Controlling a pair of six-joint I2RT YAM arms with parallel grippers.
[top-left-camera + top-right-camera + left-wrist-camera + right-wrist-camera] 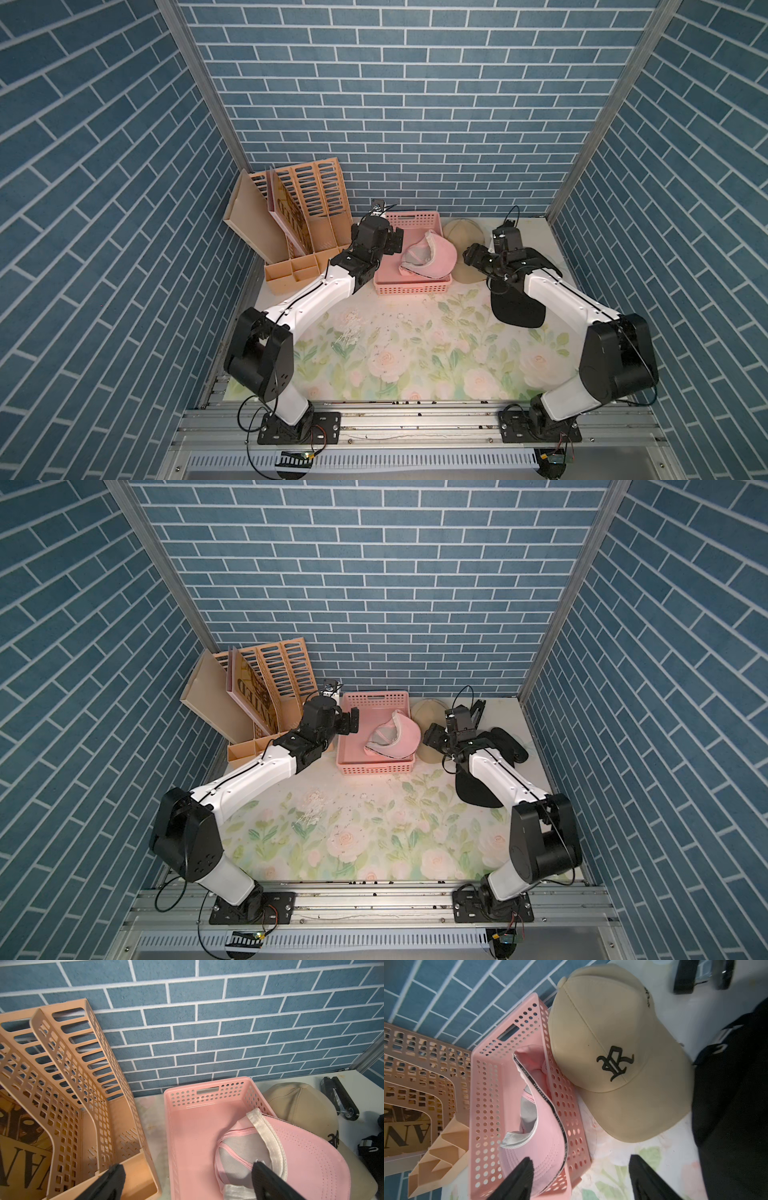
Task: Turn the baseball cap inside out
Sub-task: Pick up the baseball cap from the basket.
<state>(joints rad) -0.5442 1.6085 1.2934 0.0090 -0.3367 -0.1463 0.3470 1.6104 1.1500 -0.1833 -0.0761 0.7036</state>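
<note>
Inside the pink basket (411, 289), the pink cap (428, 259) lay on its side, its stiff brim up against the wall farthest from the file rack (307, 216). Its grey lining and white sweatband faced out. By that showing it looked at least partly turned, though I could not tell how fully.

The left tool (187, 1165) hung over the basket's rack-side edge, spread wide and holding nothing, with one finger above the lining. The right tool (581, 1158) hovered at the opposite side, also spread and empty. One of its fingers was over the brim and the other beyond the basket wall.

Just outside that wall sat a beige cap (602, 1032), right way out. A black cap (517, 309) lay farther out on the worktop (415, 345).

The likely slip was that either tool, closing where it stood, could trap the basket wall with the fabric and drag the basket. A pull on the brim alone might roll the soft crown back. The beige cap was close enough to be snagged too.
</note>
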